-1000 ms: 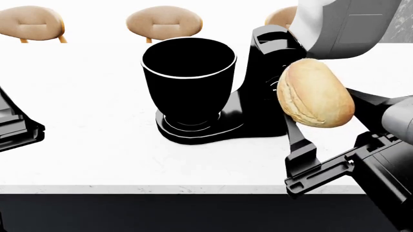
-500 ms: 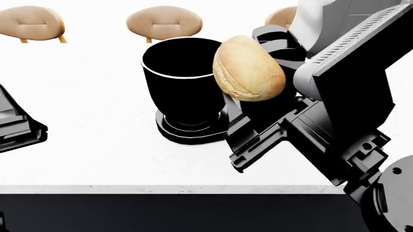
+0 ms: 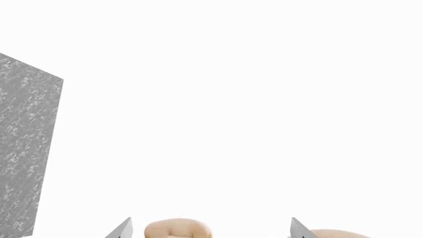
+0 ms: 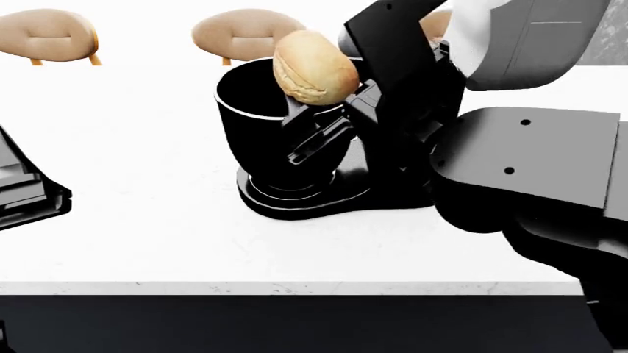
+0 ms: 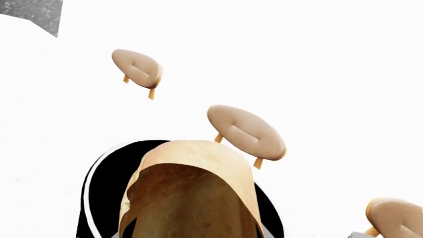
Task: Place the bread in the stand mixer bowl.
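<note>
Bread [image 4: 314, 66] pinched in the right end effector [image 4: 312, 92], poised over the stand mixer bowl [image 4: 284, 129] rim for a clean drop; left end effector's state unclear.

— What is that big dark bulk low on your right side?

— My right arm [image 4: 530, 176]: a matte black housing with a flat top plate, rounded corners and two small round screw heads set in it. Below it the casing steps down in more black blocks.

— And the part further up?

— A glossy black angular link, leading to my right pincer [image 4: 316, 121], whose black fingers [image 4: 319, 143] are slim bars with ridged edges.

— The other side?

— My left arm [image 4: 25, 195] shows only as a black, layered block at the edge. In the left wrist view, my left pincer's fingertips [image 3: 122, 229] are two pale grey pointed wedges.
</note>
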You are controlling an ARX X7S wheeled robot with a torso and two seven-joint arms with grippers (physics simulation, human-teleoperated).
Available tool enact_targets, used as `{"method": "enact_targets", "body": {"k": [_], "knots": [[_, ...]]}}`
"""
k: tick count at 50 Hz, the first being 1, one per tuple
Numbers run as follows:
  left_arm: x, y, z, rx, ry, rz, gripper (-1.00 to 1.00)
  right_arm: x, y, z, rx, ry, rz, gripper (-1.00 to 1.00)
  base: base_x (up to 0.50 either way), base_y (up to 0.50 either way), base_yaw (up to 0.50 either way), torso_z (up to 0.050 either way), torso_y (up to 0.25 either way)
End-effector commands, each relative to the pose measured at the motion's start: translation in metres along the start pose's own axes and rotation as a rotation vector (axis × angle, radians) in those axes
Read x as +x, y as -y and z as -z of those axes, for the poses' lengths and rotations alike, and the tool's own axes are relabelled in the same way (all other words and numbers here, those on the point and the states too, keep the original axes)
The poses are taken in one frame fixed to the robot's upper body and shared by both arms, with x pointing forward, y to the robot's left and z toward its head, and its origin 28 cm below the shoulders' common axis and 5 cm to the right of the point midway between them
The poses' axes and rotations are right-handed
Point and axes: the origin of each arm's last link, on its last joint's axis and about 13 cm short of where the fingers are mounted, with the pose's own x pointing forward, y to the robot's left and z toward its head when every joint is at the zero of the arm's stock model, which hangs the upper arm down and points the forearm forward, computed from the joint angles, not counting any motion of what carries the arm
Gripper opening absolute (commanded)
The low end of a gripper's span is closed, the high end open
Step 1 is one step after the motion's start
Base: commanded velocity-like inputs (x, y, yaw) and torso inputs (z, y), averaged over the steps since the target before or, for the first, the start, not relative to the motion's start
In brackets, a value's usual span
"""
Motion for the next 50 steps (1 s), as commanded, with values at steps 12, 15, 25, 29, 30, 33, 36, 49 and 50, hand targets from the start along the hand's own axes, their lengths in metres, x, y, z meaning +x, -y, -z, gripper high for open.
{"method": "enact_targets", "body": {"k": [12, 15, 25, 29, 30, 33, 36, 49, 50], "knots": [[0.0, -0.001, 0.001, 0.004, -0.003, -0.003, 1.0, 0.064, 0.005, -0.004, 0.03, -0.045, -0.004, -1.0, 0.0, 0.0, 0.0, 0.0, 0.0], [0.0, -0.001, 0.001, 0.005, -0.002, -0.002, 1.0, 0.068, 0.006, -0.005, 0.039, -0.039, 0.0, -1.0, 0.0, 0.0, 0.0, 0.0, 0.0], [-0.001, -0.001, 0.001, 0.004, -0.005, -0.005, 1.0, 0.072, 0.001, 0.001, 0.04, -0.058, -0.009, -1.0, 0.0, 0.0, 0.0, 0.0, 0.0], [-0.001, -0.002, 0.001, 0.005, -0.005, -0.005, 1.0, 0.073, 0.002, 0.003, 0.041, -0.072, -0.003, -1.0, 0.0, 0.0, 0.0, 0.0, 0.0], [-0.001, -0.002, 0.001, 0.005, -0.005, -0.006, 1.0, 0.074, 0.002, 0.004, 0.041, -0.078, 0.001, -1.0, 0.0, 0.0, 0.0, 0.0, 0.0], [-0.001, -0.002, 0.001, 0.005, -0.005, -0.006, 1.0, 0.074, 0.001, 0.005, 0.036, -0.081, -0.002, 1.0, 0.0, 0.0, 0.0, 0.0, 0.0], [-0.001, -0.002, 0.0, 0.004, -0.005, -0.007, 1.0, 0.074, 0.001, 0.007, 0.037, -0.093, 0.002, 1.0, 0.0, 0.0, 0.0, 0.0, 0.0], [-0.001, -0.002, 0.0, 0.004, -0.003, -0.008, 1.0, 0.072, -0.002, 0.007, 0.03, -0.095, -0.01, 1.0, 0.0, 0.0, 0.0, -0.001, 0.0], [0.0, -0.002, 0.0, 0.003, -0.004, -0.008, 1.0, 0.072, -0.002, 0.007, 0.031, -0.095, -0.01, 1.0, 0.0, 0.0, 0.0, 0.0, 0.0]]}}
